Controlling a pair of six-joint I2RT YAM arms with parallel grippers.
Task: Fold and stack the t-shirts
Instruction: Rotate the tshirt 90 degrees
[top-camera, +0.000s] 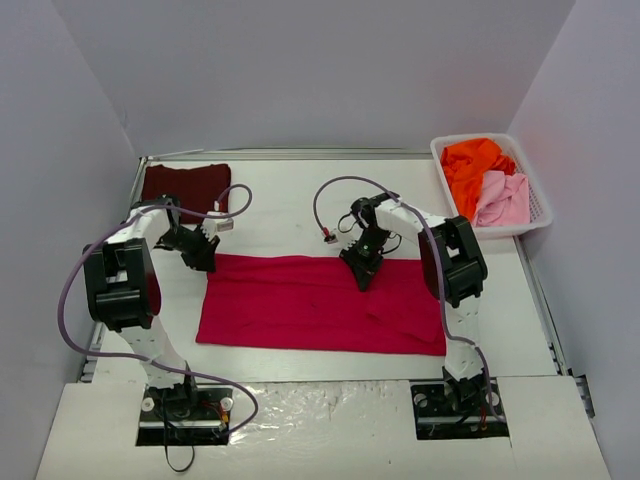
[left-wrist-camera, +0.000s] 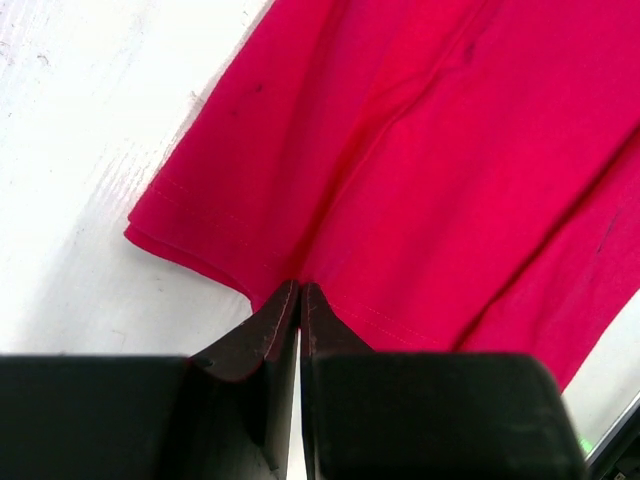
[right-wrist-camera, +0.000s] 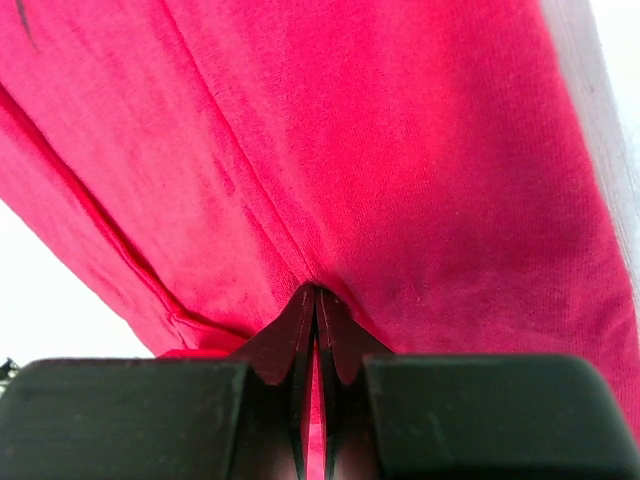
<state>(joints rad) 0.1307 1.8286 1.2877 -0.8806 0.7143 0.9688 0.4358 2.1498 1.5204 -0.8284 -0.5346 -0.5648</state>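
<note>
A crimson-red t-shirt (top-camera: 310, 305) lies spread in a wide rectangle mid-table. My left gripper (top-camera: 207, 262) is at its far left corner. In the left wrist view the jaws (left-wrist-camera: 301, 287) are shut on the hem of the red cloth (left-wrist-camera: 420, 150). My right gripper (top-camera: 362, 280) is in from the far edge, right of the middle. In the right wrist view it (right-wrist-camera: 317, 290) is shut, with red cloth (right-wrist-camera: 350, 130) pinched between the fingers. A dark maroon t-shirt (top-camera: 185, 183) lies folded at the back left.
A white mesh basket (top-camera: 500, 232) stands at the back right and holds an orange shirt (top-camera: 475, 165) and a pale pink shirt (top-camera: 503, 198). Grey walls close in the table on three sides. Cables loop from both arms above the cloth.
</note>
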